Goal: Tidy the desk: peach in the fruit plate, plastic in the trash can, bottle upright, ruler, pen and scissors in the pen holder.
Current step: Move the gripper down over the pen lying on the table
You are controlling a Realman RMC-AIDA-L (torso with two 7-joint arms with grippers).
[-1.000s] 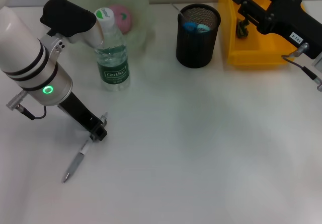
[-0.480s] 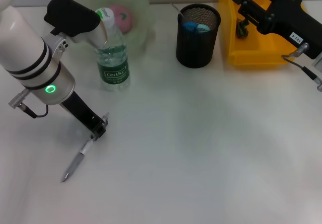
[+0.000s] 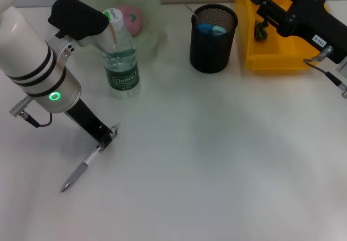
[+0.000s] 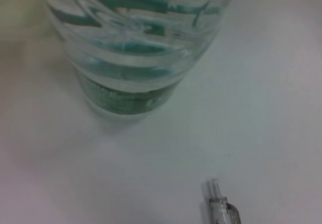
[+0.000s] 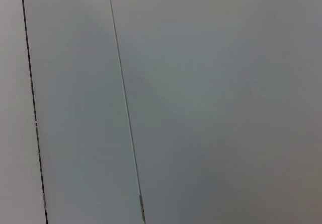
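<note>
The pen (image 3: 78, 171) lay on the desk (image 3: 217, 160) at about eight o'clock in the head view, slanting from lower left up toward the left gripper (image 3: 107, 139), whose tip sat at the pen's upper end. Whether its fingers had closed on that end I could not tell. The bottle (image 3: 120, 57) stood upright at eleven o'clock, the pen holder (image 3: 213, 38) near twelve. The right gripper (image 3: 260, 13) was parked at one o'clock over the yellow bin (image 3: 271, 62). The pen looked light, stiff and smooth, likely to roll; the mid-barrel, taken across its width, seemed the safest hold.
</note>
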